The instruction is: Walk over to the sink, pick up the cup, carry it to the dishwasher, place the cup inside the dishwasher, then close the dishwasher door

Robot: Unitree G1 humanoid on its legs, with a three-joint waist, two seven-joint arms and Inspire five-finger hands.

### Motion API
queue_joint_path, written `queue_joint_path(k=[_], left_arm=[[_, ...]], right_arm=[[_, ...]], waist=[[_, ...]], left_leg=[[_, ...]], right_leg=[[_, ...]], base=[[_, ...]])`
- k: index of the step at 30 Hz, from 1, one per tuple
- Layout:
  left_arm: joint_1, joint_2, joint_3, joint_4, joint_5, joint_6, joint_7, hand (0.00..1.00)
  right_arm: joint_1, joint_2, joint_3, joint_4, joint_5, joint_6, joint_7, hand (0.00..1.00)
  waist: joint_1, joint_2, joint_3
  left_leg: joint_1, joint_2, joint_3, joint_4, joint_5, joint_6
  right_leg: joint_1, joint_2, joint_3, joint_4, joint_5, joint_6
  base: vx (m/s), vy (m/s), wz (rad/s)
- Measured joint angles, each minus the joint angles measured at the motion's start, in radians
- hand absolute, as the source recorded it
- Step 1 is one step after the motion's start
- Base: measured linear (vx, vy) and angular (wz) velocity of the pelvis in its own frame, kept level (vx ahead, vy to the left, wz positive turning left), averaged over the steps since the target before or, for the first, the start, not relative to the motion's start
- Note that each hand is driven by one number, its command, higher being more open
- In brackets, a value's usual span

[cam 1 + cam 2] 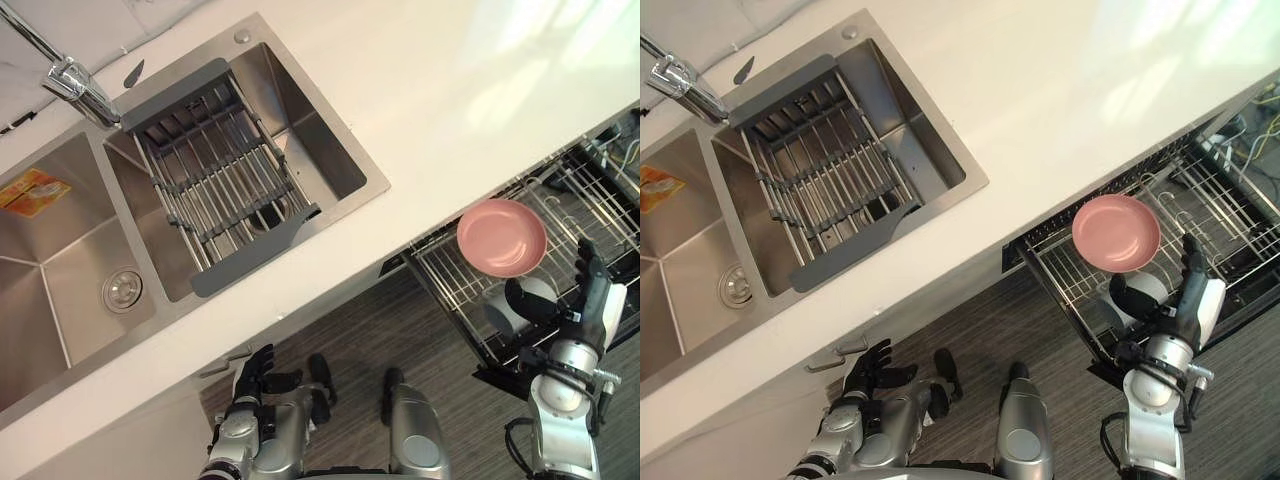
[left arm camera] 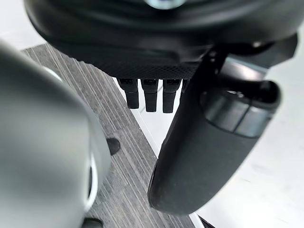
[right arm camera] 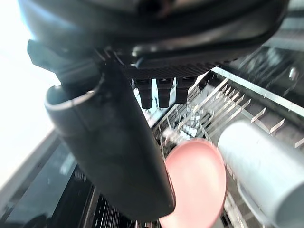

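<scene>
A white cup [image 1: 542,290] lies in the pulled-out dishwasher rack [image 1: 447,281], just below a pink plate [image 1: 502,237]. My right hand [image 1: 592,285] is over the rack beside the cup, fingers straight and pointing away, thumb spread across the cup's near side. In the right wrist view the cup [image 3: 259,166] rests on the wires next to the plate [image 3: 197,178], apart from the fingers [image 3: 164,92]. My left hand [image 1: 255,375] hangs low by the counter's front edge with relaxed fingers and holds nothing.
The steel double sink [image 1: 330,170] is at the left, with a grey drying rack [image 1: 215,180] across its right basin and a tap [image 1: 75,85] behind. An orange packet [image 1: 32,190] lies in the left basin. The white counter [image 1: 450,90] runs above the dishwasher.
</scene>
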Motion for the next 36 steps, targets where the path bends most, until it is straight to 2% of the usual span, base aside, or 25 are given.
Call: queue_joint_path(k=[4, 7, 13, 18, 22, 27, 31, 36], left_arm=[[0.001, -0.005, 0.038, 0.021, 0.009, 0.034, -0.001, 0.9], [0.001, -0.006, 0.058, 0.035, 0.01, 0.057, -0.002, 0.9], [0.022, 0.004, 0.089, 0.044, 0.009, 0.112, -0.009, 0.9], [0.068, 0.033, 0.089, 0.046, 0.013, 0.112, -0.026, 0.9], [0.076, 0.027, 0.128, 0.061, -0.008, 0.115, -0.029, 0.9], [0.086, 0.021, 0.158, 0.061, -0.046, 0.119, -0.023, 0.9], [0.091, 0.018, 0.172, 0.057, -0.057, 0.119, -0.021, 0.9], [0.098, 0.015, 0.17, 0.054, -0.072, 0.11, -0.023, 0.9]], right_arm=[[0.075, 0.051, -0.036, -0.062, 0.009, -0.019, 0.0, 0.9], [0.109, 0.089, -0.086, -0.077, 0.03, -0.038, 0.002, 0.9], [0.155, 0.112, -0.133, -0.07, 0.181, -0.045, 0.04, 0.9], [0.159, 0.117, -0.184, 0.017, 0.328, -0.063, 0.095, 0.9], [0.16, 0.127, -0.224, 0.119, 0.458, -0.067, 0.117, 0.9], [0.155, 0.132, -0.222, 0.183, 0.597, -0.069, 0.156, 0.9], [0.139, 0.122, -0.22, 0.216, 0.75, -0.094, 0.207, 0.9], [0.089, 0.067, -0.197, 0.276, 0.86, -0.103, 0.247, 0.9]], waist=[[-0.001, -0.024, -0.038], [-0.003, -0.026, -0.061], [-0.021, -0.027, -0.098], [-0.031, -0.027, -0.109], [-0.038, -0.027, -0.124], [-0.043, -0.024, -0.125], [-0.041, -0.022, -0.126], [-0.042, -0.009, -0.126]], left_leg=[[0.023, 0.001, -0.004, -0.007, -0.006, -0.003], [0.041, 0.005, -0.003, -0.001, -0.017, -0.004], [0.055, 0.027, 0.026, 0.021, -0.04, -0.01], [0.086, 0.05, 0.065, 0.035, -0.059, -0.022], [0.093, 0.061, 0.098, 0.035, -0.062, -0.025], [0.093, 0.079, 0.151, 0.048, -0.069, -0.03], [0.085, 0.093, 0.19, 0.062, -0.075, -0.033], [0.075, 0.103, 0.211, 0.071, -0.083, -0.031]], right_leg=[[0.036, 0.005, -0.007, -0.03, 0.004, 0.002], [0.063, 0.01, -0.006, -0.047, 0.006, 0.002], [0.077, 0.03, 0.022, -0.069, 0.015, -0.001], [0.086, 0.052, 0.066, -0.069, 0.017, -0.004], [0.068, 0.061, 0.099, -0.061, 0.018, -0.004], [0.029, 0.078, 0.149, -0.033, 0.019, -0.008], [-0.005, 0.091, 0.187, -0.013, 0.02, -0.008], [-0.023, 0.097, 0.205, -0.009, 0.025, -0.008]], base=[[0.01, 0.004, 0.01], [0.0, 0.004, -0.03], [-0.01, 0.002, -0.16], [-0.02, -0.018, -0.29], [-0.01, -0.004, -0.25], [-0.04, -0.002, -0.33], [-0.06, -0.004, -0.3], [-0.04, 0.005, -0.14]])
